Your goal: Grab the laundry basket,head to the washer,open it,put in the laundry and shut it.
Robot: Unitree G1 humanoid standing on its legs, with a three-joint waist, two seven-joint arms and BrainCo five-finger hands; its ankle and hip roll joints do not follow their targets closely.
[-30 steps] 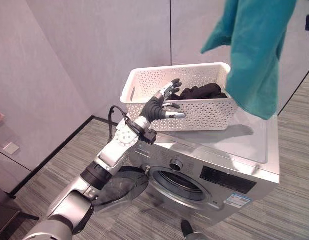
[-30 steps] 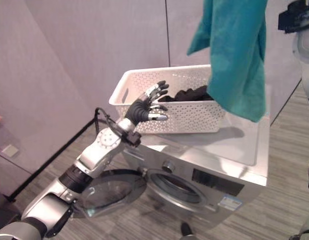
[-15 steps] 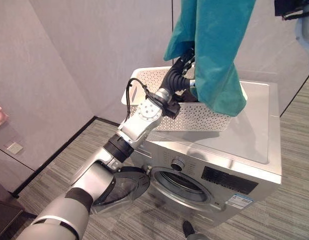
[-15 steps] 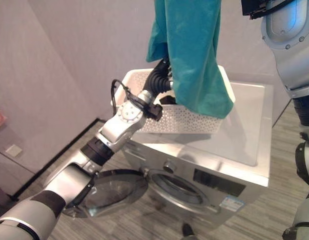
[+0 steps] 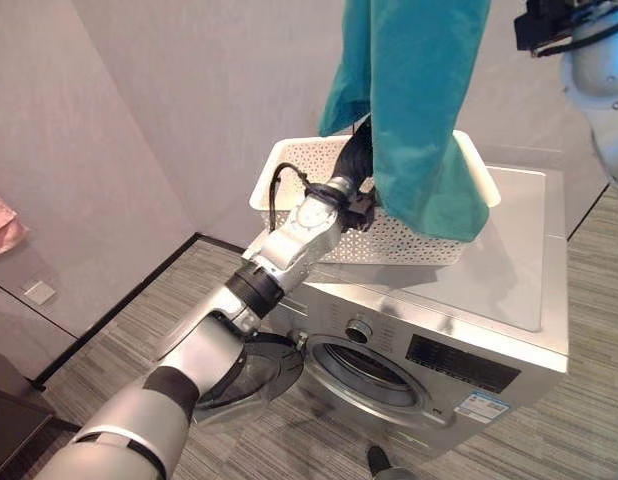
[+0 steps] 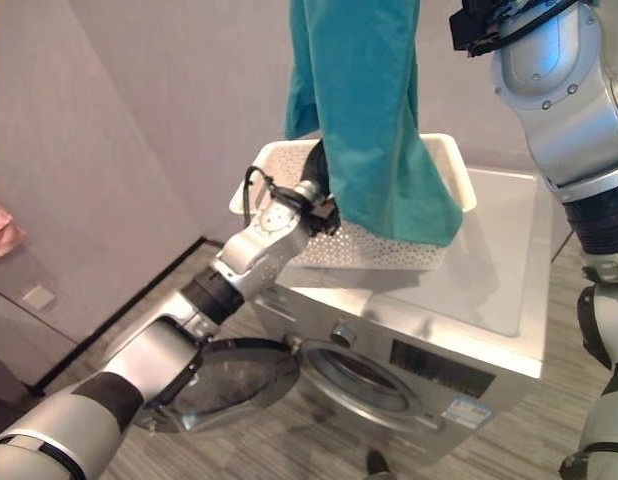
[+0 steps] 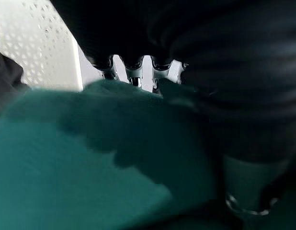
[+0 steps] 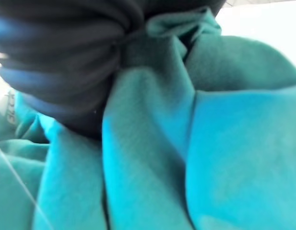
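Note:
A teal garment (image 5: 419,100) hangs down from above, its lower end draped over the white perforated laundry basket (image 5: 289,175) on top of the silver washer (image 5: 459,350). My right hand (image 8: 57,62) is shut on the garment's bunched top (image 8: 210,143). My left hand (image 5: 357,160) reaches over the basket's near rim. Its fingers (image 7: 133,76) go in behind the teal cloth (image 7: 66,158) and are hidden there. A dark piece of laundry (image 7: 6,76) lies in the basket. The washer's round door (image 5: 244,375) stands open at the lower left, and the drum opening (image 5: 364,370) shows.
The open door sticks out over the striped floor (image 5: 119,340) to the washer's left. Grey wall panels (image 5: 189,100) stand behind. Beside the basket, the right part of the washer's top (image 5: 509,270) is bare. Something pink (image 5: 1,225) shows at the far left.
My left hand has gone from the basket's front wall up over the rim and behind the teal cloth. The garment has swung left over the basket. The camera has shifted a little.

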